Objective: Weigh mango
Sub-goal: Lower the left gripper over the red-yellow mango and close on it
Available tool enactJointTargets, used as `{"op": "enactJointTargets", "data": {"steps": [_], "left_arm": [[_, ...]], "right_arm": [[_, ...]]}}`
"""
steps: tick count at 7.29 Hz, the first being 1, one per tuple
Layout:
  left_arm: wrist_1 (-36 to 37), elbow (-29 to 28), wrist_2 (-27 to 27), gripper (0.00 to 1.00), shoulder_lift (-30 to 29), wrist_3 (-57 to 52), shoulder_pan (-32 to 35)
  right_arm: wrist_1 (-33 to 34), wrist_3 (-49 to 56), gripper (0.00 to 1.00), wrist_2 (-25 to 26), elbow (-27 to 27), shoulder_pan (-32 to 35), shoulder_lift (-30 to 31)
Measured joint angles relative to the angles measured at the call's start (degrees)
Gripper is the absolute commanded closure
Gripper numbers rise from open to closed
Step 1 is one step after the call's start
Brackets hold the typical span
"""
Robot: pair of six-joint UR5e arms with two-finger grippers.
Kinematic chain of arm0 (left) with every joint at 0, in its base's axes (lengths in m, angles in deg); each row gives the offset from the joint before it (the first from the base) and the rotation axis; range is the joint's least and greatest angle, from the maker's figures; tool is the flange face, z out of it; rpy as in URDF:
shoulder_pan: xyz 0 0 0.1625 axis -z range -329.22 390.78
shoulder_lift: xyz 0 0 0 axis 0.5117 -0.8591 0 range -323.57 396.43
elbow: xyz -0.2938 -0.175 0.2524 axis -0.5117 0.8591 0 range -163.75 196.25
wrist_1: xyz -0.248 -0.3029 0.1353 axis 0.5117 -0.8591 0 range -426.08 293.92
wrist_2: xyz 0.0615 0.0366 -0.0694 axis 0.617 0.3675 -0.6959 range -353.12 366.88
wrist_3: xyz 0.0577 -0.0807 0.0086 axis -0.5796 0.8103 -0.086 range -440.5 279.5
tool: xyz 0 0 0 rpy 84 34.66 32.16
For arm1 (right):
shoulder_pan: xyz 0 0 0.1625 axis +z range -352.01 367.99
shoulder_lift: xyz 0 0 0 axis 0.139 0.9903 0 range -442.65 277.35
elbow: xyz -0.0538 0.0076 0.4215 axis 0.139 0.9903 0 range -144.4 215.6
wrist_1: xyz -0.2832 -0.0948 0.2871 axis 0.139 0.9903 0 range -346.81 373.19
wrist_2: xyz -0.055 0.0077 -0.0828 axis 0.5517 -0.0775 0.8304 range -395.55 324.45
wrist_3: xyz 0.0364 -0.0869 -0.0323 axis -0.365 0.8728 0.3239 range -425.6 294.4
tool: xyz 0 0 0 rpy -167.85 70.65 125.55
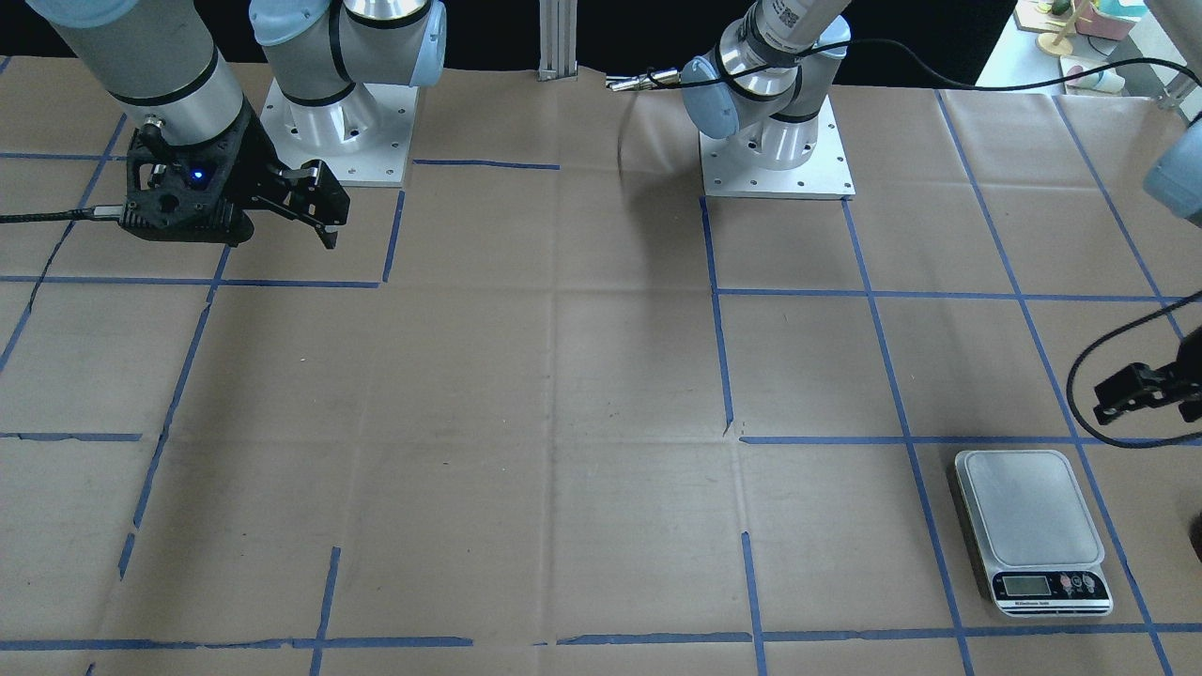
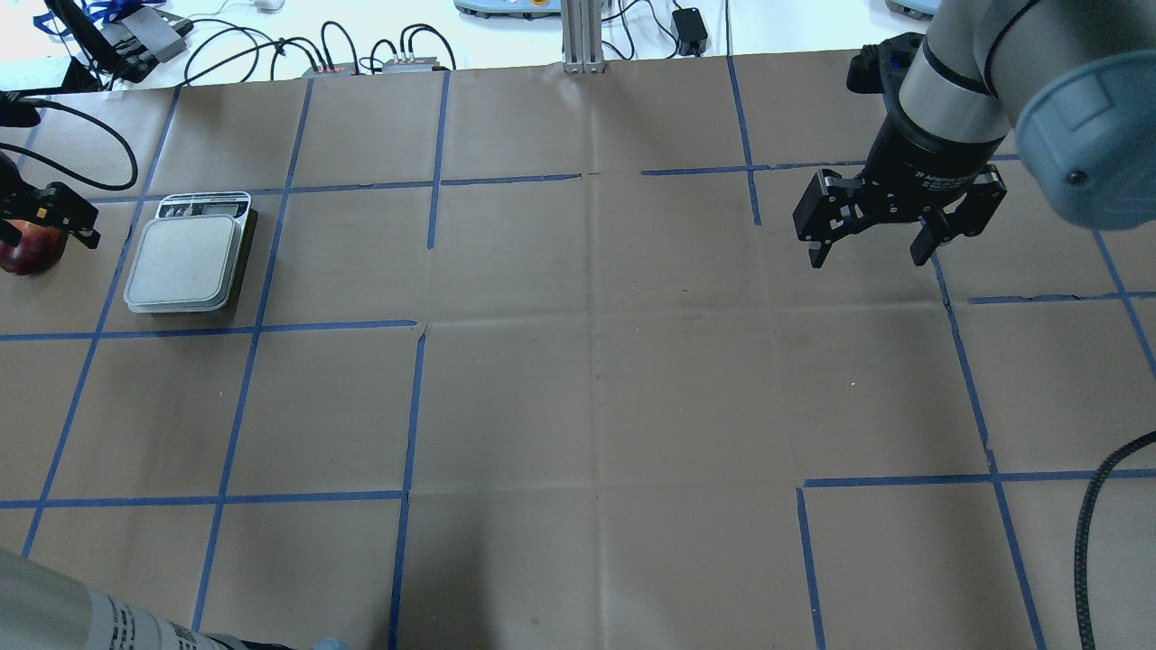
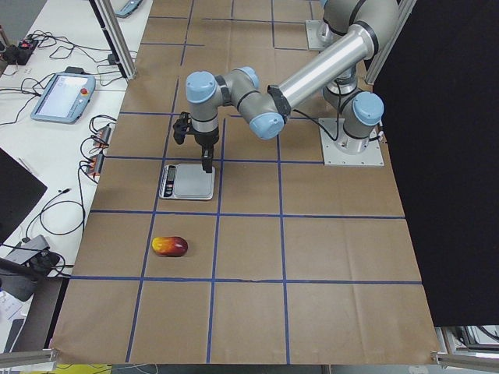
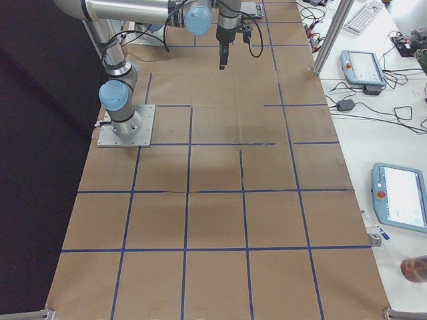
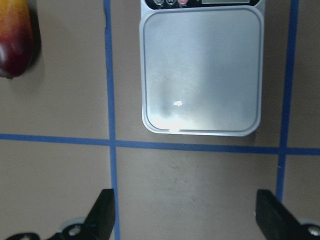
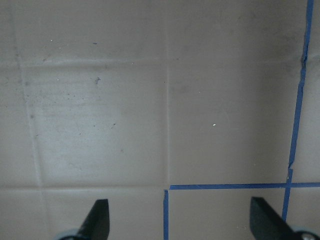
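Note:
The mango (image 3: 169, 246), dark red fading to yellow, lies on the brown paper beside the scale (image 3: 187, 181). It also shows at the left edge of the overhead view (image 2: 32, 251) and at the top left of the left wrist view (image 5: 15, 40). The scale (image 2: 185, 262) (image 1: 1028, 526) (image 5: 200, 70) has a bare platform. My left gripper (image 5: 187, 220) (image 2: 50, 215) (image 1: 1127, 392) is open and empty, held above the table near the scale and the mango. My right gripper (image 2: 871, 248) (image 1: 319, 211) (image 6: 180, 225) is open and empty, above bare paper far from both.
Brown paper with a blue tape grid covers the table. The two arm bases (image 1: 333, 122) (image 1: 775, 141) stand at the robot's side. A black cable (image 2: 1093, 524) hangs at the right. Teach pendants (image 4: 400, 207) lie on the side bench.

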Motion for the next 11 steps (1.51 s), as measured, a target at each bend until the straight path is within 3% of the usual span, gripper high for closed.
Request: {"op": "enactJointTargets", "data": {"steps": [3, 6, 11], "left_arm": [[-0.25, -18.35, -0.09, 0.00, -15.73, -4.56, -4.96], [-7.75, -34.83, -0.54, 0.00, -27.88, -5.71, -6.62], [-8.94, -38.66, -0.94, 0.00, -32.45, -5.00, -6.61]], "right_arm": [[0.00, 0.00, 0.00, 0.00, 0.00, 0.00, 0.00], [0.00, 0.00, 0.00, 0.00, 0.00, 0.00, 0.00], [0.00, 0.00, 0.00, 0.00, 0.00, 0.00, 0.00]]}}
